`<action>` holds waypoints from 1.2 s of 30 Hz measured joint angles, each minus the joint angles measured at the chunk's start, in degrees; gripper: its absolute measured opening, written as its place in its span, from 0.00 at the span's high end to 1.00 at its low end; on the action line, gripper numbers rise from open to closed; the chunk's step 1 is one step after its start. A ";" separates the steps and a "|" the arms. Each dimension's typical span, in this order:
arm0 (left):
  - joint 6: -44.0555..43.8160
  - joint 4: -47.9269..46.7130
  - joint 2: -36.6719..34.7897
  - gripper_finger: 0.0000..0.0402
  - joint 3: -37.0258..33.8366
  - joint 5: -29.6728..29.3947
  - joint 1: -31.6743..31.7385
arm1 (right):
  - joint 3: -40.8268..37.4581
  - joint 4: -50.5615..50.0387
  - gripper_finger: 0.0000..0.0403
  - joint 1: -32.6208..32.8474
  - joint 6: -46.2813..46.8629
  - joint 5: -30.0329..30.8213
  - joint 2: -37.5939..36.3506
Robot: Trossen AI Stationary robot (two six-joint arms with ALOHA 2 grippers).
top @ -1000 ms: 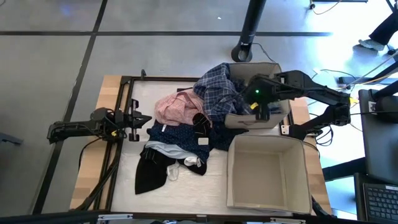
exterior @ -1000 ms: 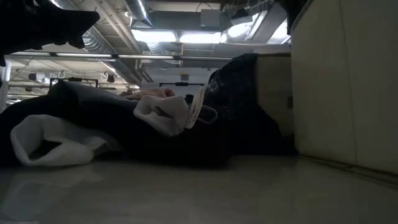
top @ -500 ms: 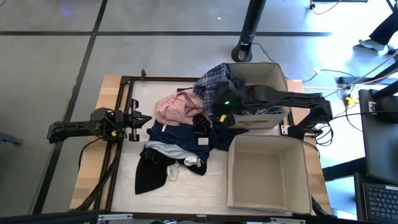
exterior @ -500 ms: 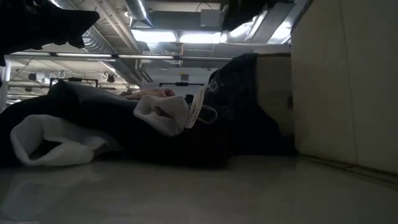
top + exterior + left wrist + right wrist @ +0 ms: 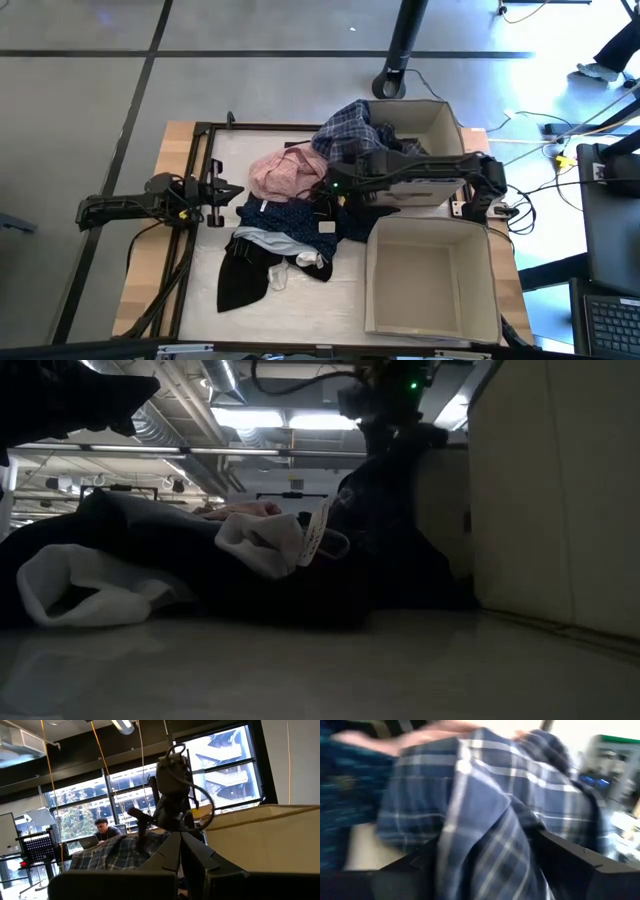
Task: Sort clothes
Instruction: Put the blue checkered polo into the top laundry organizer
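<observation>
From above, two beige boxes stand at the table's [image 5: 180, 140] right side. The far box [image 5: 440, 120] has the plaid shirt [image 5: 345, 135] draped over its left rim; the near box [image 5: 432, 275] looks empty. The right gripper [image 5: 335, 187] reaches over the plaid shirt at the right edge of the pile, where the pink piece [image 5: 285, 172], navy piece [image 5: 290, 217], black piece [image 5: 240, 285] and a white sock [image 5: 308, 260] lie. The left gripper [image 5: 225, 193] waits at the left edge, fingers closed.

At table height, white fabric [image 5: 75, 590] lies before dark cloth; ceiling ducts show behind.

The left wrist view shows a person seated by large windows.

The right wrist view shows plaid between spread fingers [image 5: 580, 865], not gripped.
</observation>
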 joint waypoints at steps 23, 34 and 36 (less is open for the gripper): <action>0.00 -0.04 0.01 0.99 0.00 0.00 -0.01 | 0.00 0.60 0.96 -3.07 -4.81 4.92 4.45; 0.01 0.00 0.00 0.99 0.00 0.00 -0.01 | -0.09 1.95 0.98 -3.04 -5.16 9.33 -3.41; 0.02 0.02 0.00 0.99 0.00 0.00 -0.02 | -0.09 2.80 0.96 -3.04 -5.20 10.96 -5.62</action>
